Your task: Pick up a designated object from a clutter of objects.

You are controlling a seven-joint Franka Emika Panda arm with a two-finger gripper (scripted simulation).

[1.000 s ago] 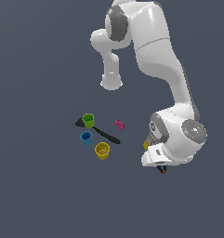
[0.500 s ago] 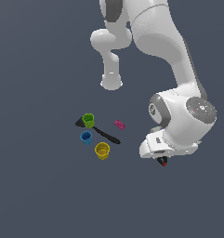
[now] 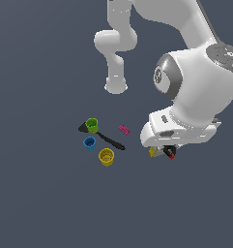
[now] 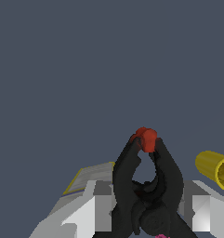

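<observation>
The black spring clamp (image 4: 148, 186) with red tips (image 4: 146, 138) sits between my fingers (image 4: 92, 211) in the wrist view. My gripper (image 4: 148, 204) is shut on it. In the exterior view the gripper (image 3: 165, 151) hangs under the big white hand, and the clamp's red tip (image 3: 172, 154) pokes out below. It appears lifted off the floor. The white-yellow box (image 3: 153, 152) shows partly beside the hand and lies behind one finger in the wrist view (image 4: 88, 179).
The green cup (image 3: 92, 125), blue cup (image 3: 89, 143) and yellow cup (image 3: 106, 156) lie at the exterior view's left, around the long black spatula (image 3: 108, 140). A tiny pink piece (image 3: 124, 129) lies nearby. The yellow cup also shows in the wrist view (image 4: 215, 169).
The arm has swung up with the clamp in the gripper. The cups, spatula and pink piece have not moved.
</observation>
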